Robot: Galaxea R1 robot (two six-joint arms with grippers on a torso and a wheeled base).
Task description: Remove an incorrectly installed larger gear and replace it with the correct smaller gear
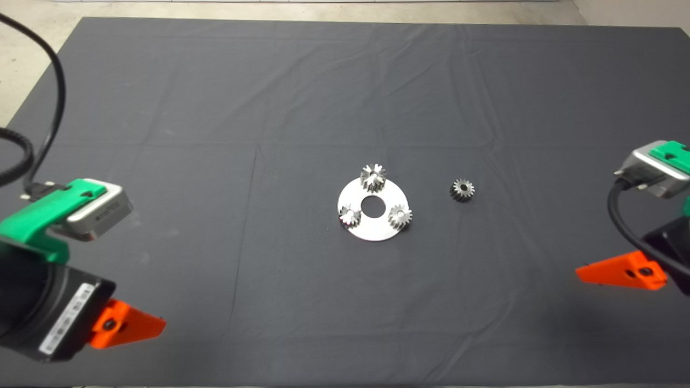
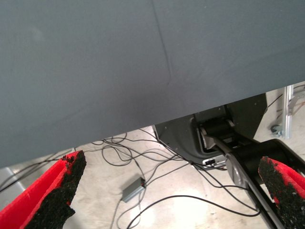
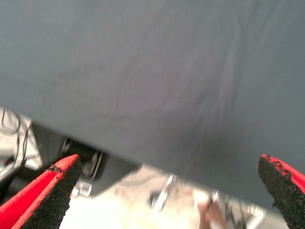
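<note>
Watching both arms parked at the mat's (image 1: 215, 108) near corners: left gripper (image 2: 167, 191) and right gripper (image 3: 167, 191) w/ fingers spread wide, nothing held. Mid-mat sits the silver plate (image 1: 377, 229) w/ two small gears (image 1: 349, 215) (image 1: 400, 216) on its near side and the larger gear (image 1: 372, 178) upright at its far edge. The smaller gear (image 1: 462, 190) lies just beside the plate, toward the right edge. I reckon steel's stiff, heavy-ish, slick; I'd pinch across the teeth.

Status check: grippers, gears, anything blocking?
Left gripper and right gripper open, empty, parked at mat edges. Larger gear on the silver plate; smaller gear loose on mat beside it. Nothing blocking.
</note>
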